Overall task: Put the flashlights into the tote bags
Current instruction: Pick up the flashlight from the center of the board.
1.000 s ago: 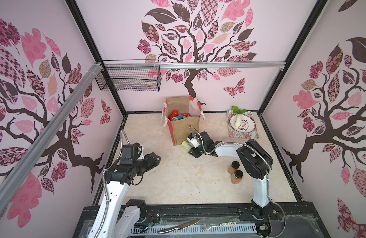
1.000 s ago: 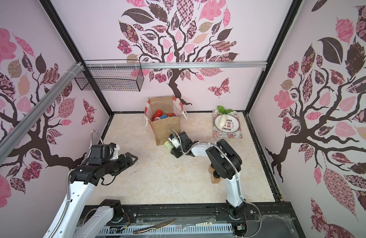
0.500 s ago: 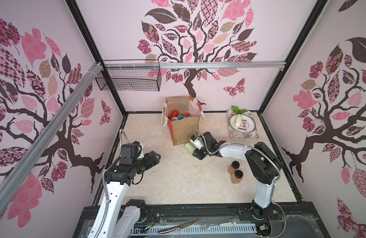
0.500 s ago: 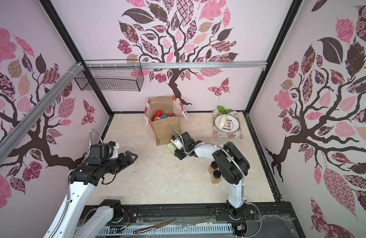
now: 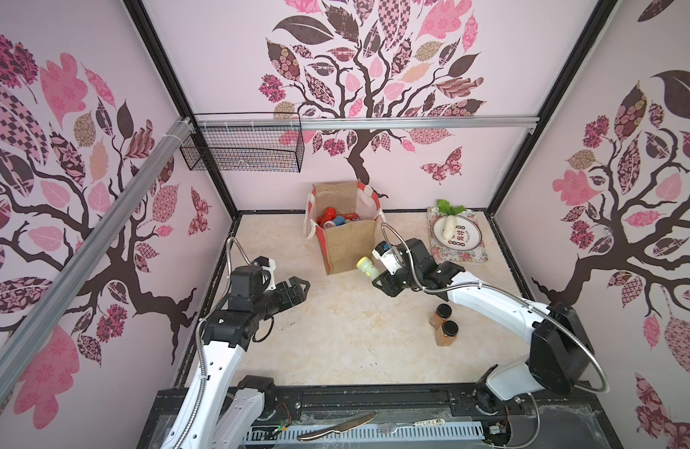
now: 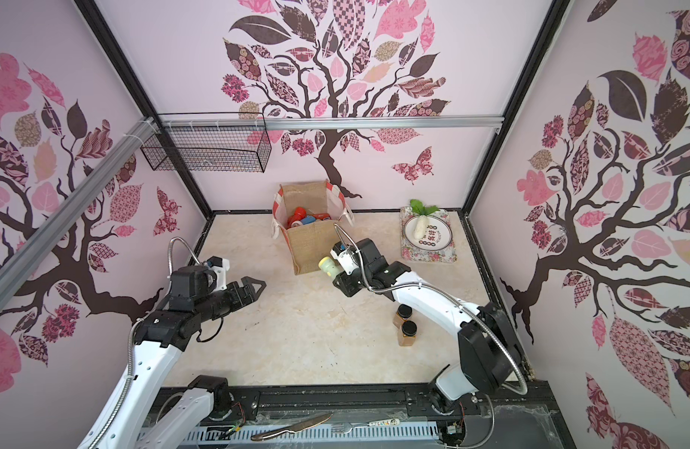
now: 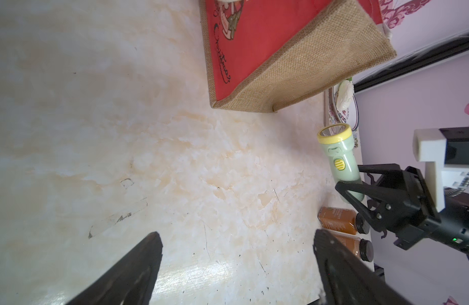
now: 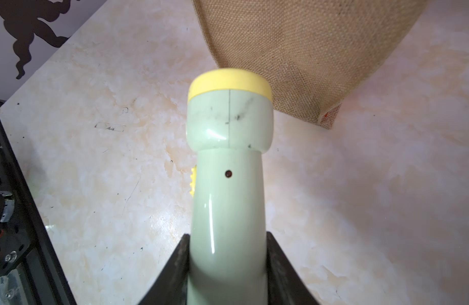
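We've got the right fingers [image 8: 175, 269] pinching the pale green flashlight [image 8: 228, 158] by its tail, head toward the burlap tote bag [image 5: 347, 245] (left fingers [image 7: 138, 264] spread, farther off).

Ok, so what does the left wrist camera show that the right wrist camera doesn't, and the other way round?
Only the left wrist view: the red printed side of the tote bag, two amber jars, the plate, and the left gripper, open and empty.

Only the right wrist view: a seam and a small dark hole on the pale green flashlight.

Both: that flashlight with its yellow head ring, clamped in the right gripper, the bag's burlap, and the marbled table.
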`<state>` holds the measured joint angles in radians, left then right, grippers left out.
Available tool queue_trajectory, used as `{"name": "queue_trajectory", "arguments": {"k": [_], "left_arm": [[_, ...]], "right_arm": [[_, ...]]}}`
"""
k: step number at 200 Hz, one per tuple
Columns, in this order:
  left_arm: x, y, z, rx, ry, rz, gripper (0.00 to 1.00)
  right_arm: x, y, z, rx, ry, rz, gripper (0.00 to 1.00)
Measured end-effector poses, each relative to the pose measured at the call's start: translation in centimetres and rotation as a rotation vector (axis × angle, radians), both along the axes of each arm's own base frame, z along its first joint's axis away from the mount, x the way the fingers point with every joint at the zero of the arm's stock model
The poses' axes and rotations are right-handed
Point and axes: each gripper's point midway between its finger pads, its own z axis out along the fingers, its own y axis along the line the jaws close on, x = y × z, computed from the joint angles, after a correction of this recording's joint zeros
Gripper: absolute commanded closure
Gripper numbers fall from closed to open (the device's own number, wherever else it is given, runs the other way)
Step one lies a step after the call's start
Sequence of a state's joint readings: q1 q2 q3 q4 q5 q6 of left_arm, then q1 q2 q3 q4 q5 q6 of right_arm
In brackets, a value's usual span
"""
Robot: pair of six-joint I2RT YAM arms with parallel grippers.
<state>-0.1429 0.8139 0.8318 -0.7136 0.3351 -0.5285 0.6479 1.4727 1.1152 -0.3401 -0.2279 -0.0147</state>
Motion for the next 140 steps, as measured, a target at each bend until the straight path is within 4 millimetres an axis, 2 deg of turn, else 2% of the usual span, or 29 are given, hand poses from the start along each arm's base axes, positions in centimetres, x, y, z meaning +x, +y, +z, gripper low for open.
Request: {"name": "queue_trajectory", "arguments": {"k": [67, 97, 140], "left_arm": [[3.5, -2.3, 1.7, -0.012, -0.085, -0.073, 0.02], [5.6, -2.7, 3.5, 0.003, -0.127, -0.087, 0.02], [7.9, -3.2, 5.6, 0.046, -0.193, -0.125, 0.02]], "right_arm": [[1.7, 0.8, 8.4, 0.051, -0.118, -0.004, 1.00], [2.7, 1.4, 11.6, 0.086, -0.181, -0.007, 1.00], [5.8, 3.4, 13.1, 0.099, -0.212, -0.019, 1.00]]}}
